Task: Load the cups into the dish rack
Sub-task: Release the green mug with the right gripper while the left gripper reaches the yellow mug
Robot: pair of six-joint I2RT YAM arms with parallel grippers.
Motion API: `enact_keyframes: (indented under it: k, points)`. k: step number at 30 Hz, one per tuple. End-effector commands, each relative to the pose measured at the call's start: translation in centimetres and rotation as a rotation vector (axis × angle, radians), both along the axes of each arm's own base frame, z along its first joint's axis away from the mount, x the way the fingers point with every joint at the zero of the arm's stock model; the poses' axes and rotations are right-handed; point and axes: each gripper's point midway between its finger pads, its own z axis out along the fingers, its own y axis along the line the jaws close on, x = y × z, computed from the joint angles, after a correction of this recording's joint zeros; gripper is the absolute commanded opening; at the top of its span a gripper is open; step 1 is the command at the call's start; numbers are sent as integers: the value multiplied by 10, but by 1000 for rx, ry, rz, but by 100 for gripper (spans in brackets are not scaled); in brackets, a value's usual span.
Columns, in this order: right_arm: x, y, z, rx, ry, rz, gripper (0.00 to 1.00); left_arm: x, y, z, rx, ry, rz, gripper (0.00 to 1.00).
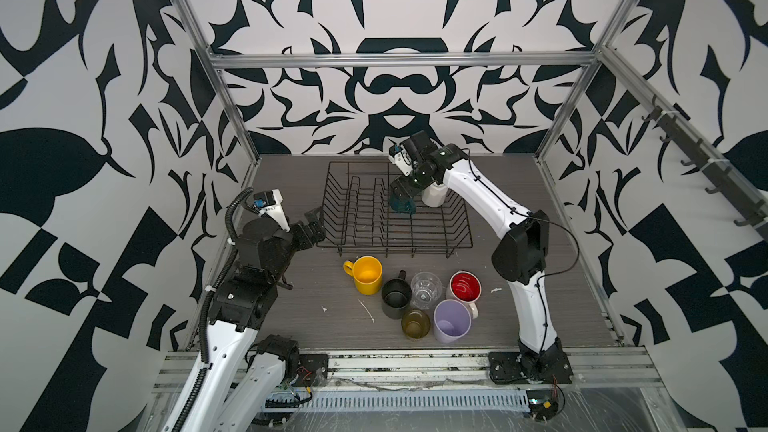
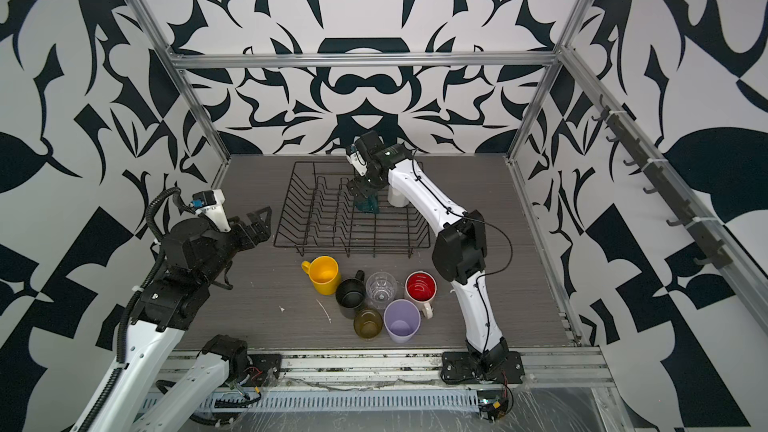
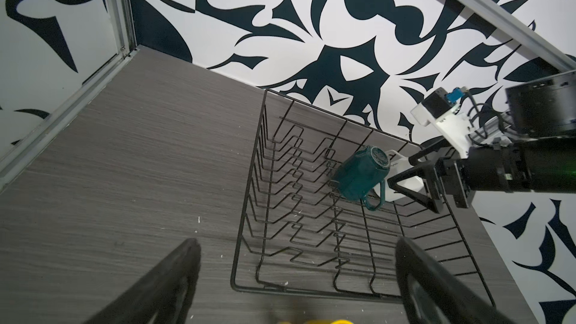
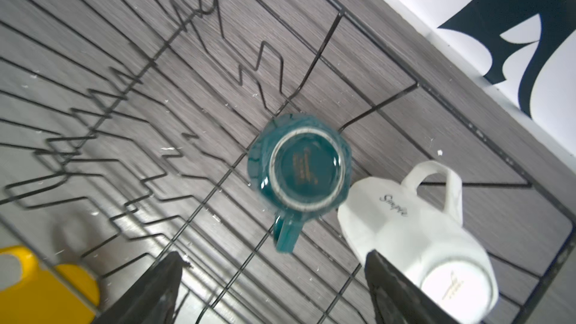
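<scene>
Teal mug (image 4: 304,166) and white mug (image 4: 414,232) sit upside down, side by side, in the right half of the rack (image 1: 415,248). Six cups stand on the table (image 1: 299,305) in front. The white mug reads "Simple"; the gold print on both bases is illegible. In both top views the right arm hides part of the white mug. The right gripper (image 4: 272,257) hangs above the teal mug, jaws wide and empty. The left gripper (image 1: 316,224) is likewise wide, beside the rack's left end. The table is grey wood-grain, the walls patterned black and white.

Black-and-white patterned walls (image 1: 399,14) enclose a grey wood-grain desk (image 1: 286,176); aluminium frame rail (image 1: 399,61) at twelve o'clock, hook rail (image 1: 712,168) at three.
</scene>
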Motion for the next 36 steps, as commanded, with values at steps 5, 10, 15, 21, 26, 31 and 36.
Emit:
enact_keyframes:
  k: [5, 10, 15, 21, 26, 31, 36]
  points:
    - [-13, 0, 48, 223, -85, -53, 94, -28, -5, -40, -44, 207, -34, 98]
    - [-15, -12, 60, 308, -126, -115, 94, -44, -18, -63, -97, 367, -90, 95]
    - [-15, -26, 71, 389, -160, -168, 94, -60, -39, -83, -203, 511, -173, 87]
    - [-16, -30, 61, 406, -135, -182, 93, -76, -58, -110, -303, 644, -215, 78]
    - [-17, -33, 52, 398, -120, -189, 93, -92, -66, -132, -250, 730, -216, 76]
    - [-20, -34, 49, 400, -111, -188, 93, -92, -81, -137, -172, 747, -230, 76]
    - [-21, -37, 48, 399, -111, -191, 93, -83, -98, -143, -108, 760, -248, 74]
